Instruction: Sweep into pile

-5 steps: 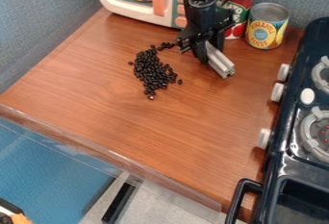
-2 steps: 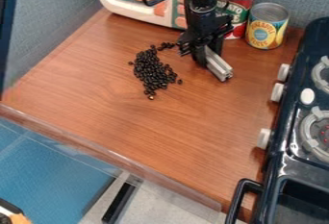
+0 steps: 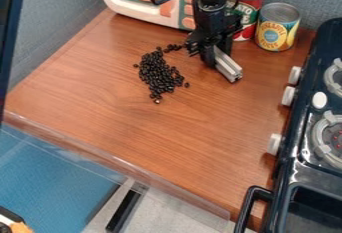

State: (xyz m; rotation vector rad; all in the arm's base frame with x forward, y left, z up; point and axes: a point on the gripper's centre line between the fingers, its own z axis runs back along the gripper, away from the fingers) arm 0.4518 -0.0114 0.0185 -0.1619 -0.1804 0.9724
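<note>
Gripping a grey metal bar (image 3: 228,67) in the black gripper (image 3: 218,58), hanging toward the tabletop (image 3: 167,137)'s back edge, slanting near dark beans (image 3: 157,73) (loosely heaped, straggling).

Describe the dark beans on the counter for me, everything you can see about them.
The beans are small, rounded, nearly black and slightly shiny, loose on the wood-look counter in front of the white toy oven. They crowd together in an uneven patch, narrowing towards the camera, with a thin tail curving off at the far right. A few sit apart at the edges. The main patch is clear of the silvery bar.
</note>
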